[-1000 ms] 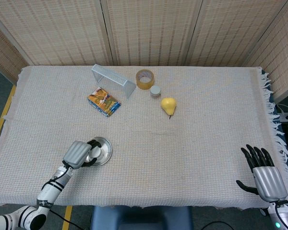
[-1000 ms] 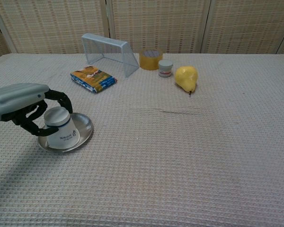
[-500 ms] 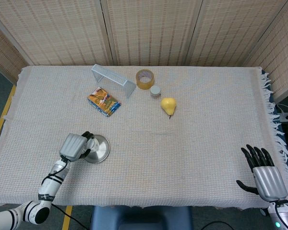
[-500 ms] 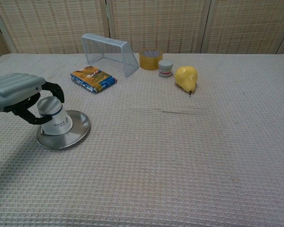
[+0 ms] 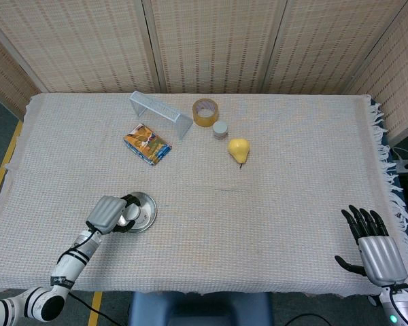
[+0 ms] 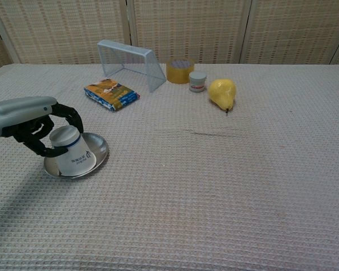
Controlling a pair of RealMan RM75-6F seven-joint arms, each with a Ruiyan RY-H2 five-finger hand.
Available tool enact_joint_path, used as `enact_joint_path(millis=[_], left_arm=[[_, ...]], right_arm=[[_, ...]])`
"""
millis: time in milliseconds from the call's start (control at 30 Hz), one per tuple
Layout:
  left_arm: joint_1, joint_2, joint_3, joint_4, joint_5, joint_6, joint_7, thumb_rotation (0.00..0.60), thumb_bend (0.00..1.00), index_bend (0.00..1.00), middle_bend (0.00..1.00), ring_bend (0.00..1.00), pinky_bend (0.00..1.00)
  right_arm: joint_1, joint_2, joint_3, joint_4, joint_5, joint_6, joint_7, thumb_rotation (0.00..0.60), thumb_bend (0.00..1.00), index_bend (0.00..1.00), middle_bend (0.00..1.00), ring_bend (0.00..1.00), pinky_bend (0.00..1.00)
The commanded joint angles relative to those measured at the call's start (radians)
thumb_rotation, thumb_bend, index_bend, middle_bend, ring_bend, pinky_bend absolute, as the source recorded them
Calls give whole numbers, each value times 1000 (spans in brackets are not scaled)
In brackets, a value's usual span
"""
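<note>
My left hand (image 5: 109, 214) (image 6: 28, 121) grips an upturned white paper cup (image 6: 72, 151) (image 5: 129, 214), fingers curled round its upper part. The cup leans to the left with its rim on a round metal saucer (image 6: 96, 148) (image 5: 147, 208) at the near left of the table. My right hand (image 5: 375, 248) hovers at the near right corner of the table, palm down, fingers spread, holding nothing. It shows only in the head view.
At the back stand a white wire rack (image 5: 160, 113) (image 6: 132, 64), a roll of yellow tape (image 5: 205, 112) (image 6: 180, 70), a small white jar (image 5: 220, 129) (image 6: 198, 81) and a yellow pear (image 5: 239, 149) (image 6: 222, 93). A colourful packet (image 5: 147, 144) (image 6: 111, 94) lies left of them. A woven cloth (image 5: 272, 204) covers the table.
The left hand held the cup on the saucer half a second ago. Now it still holds the cup on the saucer, tilted, and sits slightly further right.
</note>
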Motion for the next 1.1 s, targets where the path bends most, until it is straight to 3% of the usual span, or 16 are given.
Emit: enact_joint_path(millis=[33, 200, 367, 567, 767, 967, 1100], left_arm=[[-5, -23, 0, 41, -4, 31, 44, 600, 384, 575, 675, 772, 957], [2, -76, 2, 116, 7, 115, 139, 600, 382, 575, 676, 772, 957], [2, -94, -4, 134, -12, 128, 164, 600, 382, 575, 676, 772, 956], [-3, -57, 2, 71, -43, 70, 132, 600, 383, 575, 676, 772, 957], [-6, 12, 0, -25, -39, 7, 18, 600, 384, 575, 676, 772, 957], [11, -17, -4, 33, 8, 121, 75, 600, 385, 575, 674, 771, 957], [36, 5, -5, 11, 29, 171, 51, 600, 385, 572, 672, 772, 957]], right_arm=[[-1, 0, 0, -1, 0, 1, 0, 511, 81, 0, 0, 0, 0], [0, 0, 0, -1, 2, -1, -2, 511, 80, 0, 0, 0, 0], [1, 1, 0, -1, 1, -2, -1, 512, 81, 0, 0, 0, 0], [-1, 1, 0, -1, 0, 1, -1, 513, 80, 0, 0, 0, 0], [2, 0, 0, 0, 4, -7, -2, 512, 81, 0, 0, 0, 0], [-1, 1, 0, -3, 2, -1, -4, 513, 81, 0, 0, 0, 0], [0, 1, 0, -3, 4, -3, -4, 513, 80, 0, 0, 0, 0]])
